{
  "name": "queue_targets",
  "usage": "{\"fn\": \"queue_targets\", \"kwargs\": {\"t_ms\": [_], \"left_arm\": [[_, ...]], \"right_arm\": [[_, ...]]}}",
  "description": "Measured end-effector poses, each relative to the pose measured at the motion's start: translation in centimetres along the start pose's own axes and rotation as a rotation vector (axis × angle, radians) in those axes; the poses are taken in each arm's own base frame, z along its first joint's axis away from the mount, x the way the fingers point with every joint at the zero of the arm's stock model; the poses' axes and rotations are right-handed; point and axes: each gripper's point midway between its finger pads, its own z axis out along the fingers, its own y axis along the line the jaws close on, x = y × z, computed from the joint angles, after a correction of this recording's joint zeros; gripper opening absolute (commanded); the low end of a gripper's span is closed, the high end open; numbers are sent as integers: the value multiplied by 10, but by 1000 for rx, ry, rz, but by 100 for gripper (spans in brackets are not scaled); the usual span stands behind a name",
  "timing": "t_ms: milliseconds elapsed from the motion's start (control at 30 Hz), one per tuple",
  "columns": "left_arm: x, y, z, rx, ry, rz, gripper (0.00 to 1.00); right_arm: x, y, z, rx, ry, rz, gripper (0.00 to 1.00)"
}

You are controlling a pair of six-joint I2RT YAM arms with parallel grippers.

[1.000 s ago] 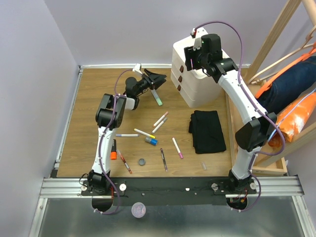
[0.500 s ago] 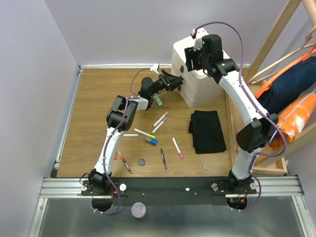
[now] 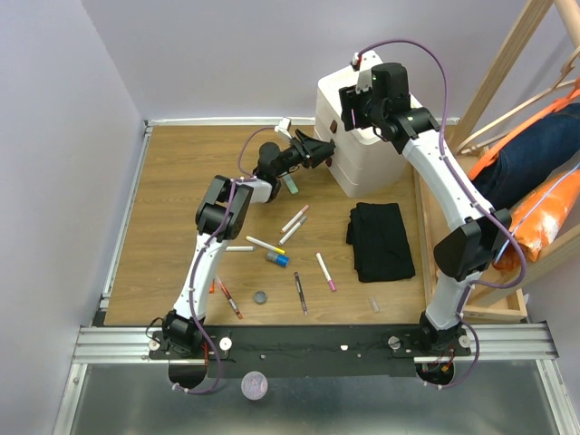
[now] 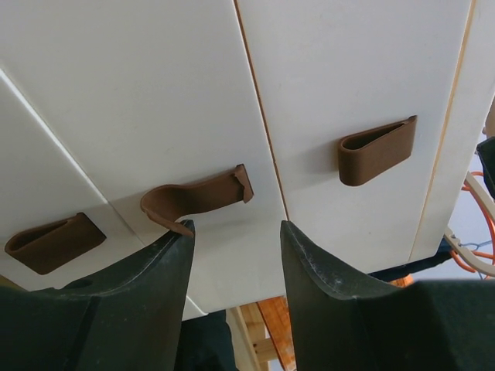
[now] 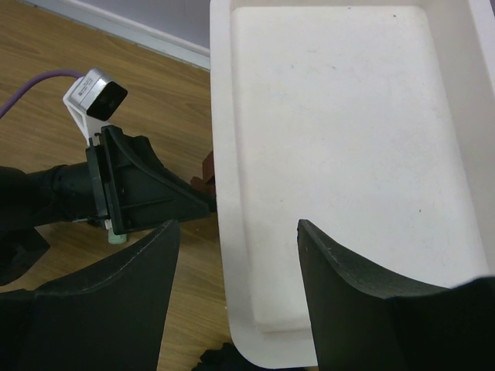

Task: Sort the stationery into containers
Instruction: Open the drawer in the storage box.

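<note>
The containers are three drawers with brown handles in a white cabinet (image 3: 362, 145) at the back right. My left gripper (image 3: 326, 149) is open against the drawer fronts (image 4: 155, 93). Its left fingertip (image 4: 182, 232) touches the lower end of the middle handle (image 4: 197, 199), and nothing lies between the fingers. My right gripper (image 3: 355, 111) hangs open over the cabinet top (image 5: 340, 139), holding nothing. The stationery lies loose on the wooden table: a pale-green highlighter (image 3: 291, 184), white pens (image 3: 295, 217), a pink-tipped marker (image 3: 325, 271), a dark pen (image 3: 300, 293) and a red pen (image 3: 229, 297).
A folded black cloth (image 3: 381, 240) lies right of the pens, in front of the cabinet. A wooden rack (image 3: 507, 72) with orange and blue fabric stands at the far right. A low rail (image 3: 127, 208) edges the table on the left. A dark round cap (image 3: 261, 297) sits near the front.
My left gripper has swung right from the back middle of the table to the cabinet's drawer fronts, then held there. The right arm has not moved.
</note>
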Motion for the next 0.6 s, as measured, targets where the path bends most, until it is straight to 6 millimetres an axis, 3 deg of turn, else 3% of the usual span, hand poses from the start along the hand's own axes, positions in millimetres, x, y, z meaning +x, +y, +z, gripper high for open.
{"fn": "queue_targets", "kwargs": {"t_ms": [200,300,600], "left_arm": [[-6,13,-11,-27,-16,-19,55],[-18,20,-18,-43,-37,-23,55],[-37,23,-25,-46,-67,-15,55]], "right_arm": [[0,0,0,0,0,0,70],[0,0,0,0,0,0,70],[1,0,2,0,3,0,69]]}}
